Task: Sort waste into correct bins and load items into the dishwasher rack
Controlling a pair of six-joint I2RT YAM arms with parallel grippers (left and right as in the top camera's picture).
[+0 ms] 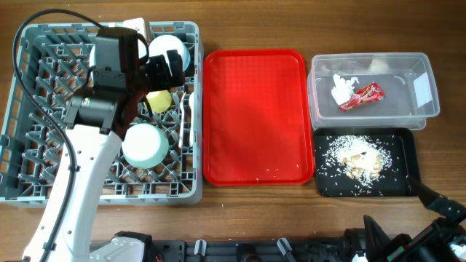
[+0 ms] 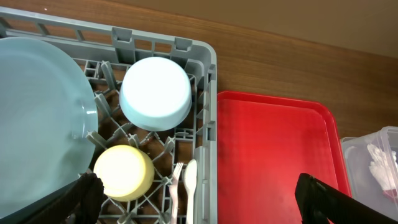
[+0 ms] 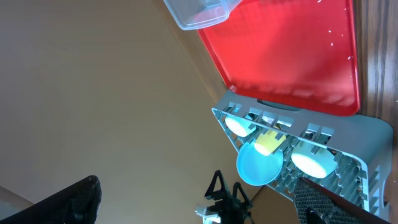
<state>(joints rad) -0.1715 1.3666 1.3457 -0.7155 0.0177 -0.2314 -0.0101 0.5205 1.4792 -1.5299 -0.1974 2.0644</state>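
**Both end effectors released; dishes in the rack, waste in the bins**

Your left end effector [image 2: 198, 183] hangs over the far right part of the dishwasher rack [image 1: 36, 145], jaws spread wide and gripping nothing. Under it in the rack you have the pale blue plate [image 2: 37, 118], a pale blue bowl [image 2: 155, 93], the yellow cup [image 2: 124, 173], and the white fork [image 2: 178, 186] and spoon [image 2: 191, 180] side by side against the rack's right wall. A second bowl [image 1: 145, 144] sits nearer the front.

Your right end effector [image 3: 196, 186] is also spread and empty, at the near right corner of the surface [image 1: 240, 218].

The clear tub [image 1: 422, 109] holds the napkin [image 1: 341, 89], touching the red wrapper [image 1: 362, 97]. Just in front of it, the black tray [image 1: 404, 145] holds the rice scraps [image 1: 357, 156]. The red tray [image 1: 255, 116] lies between rack and bins, with a few stray grains near its front edge.
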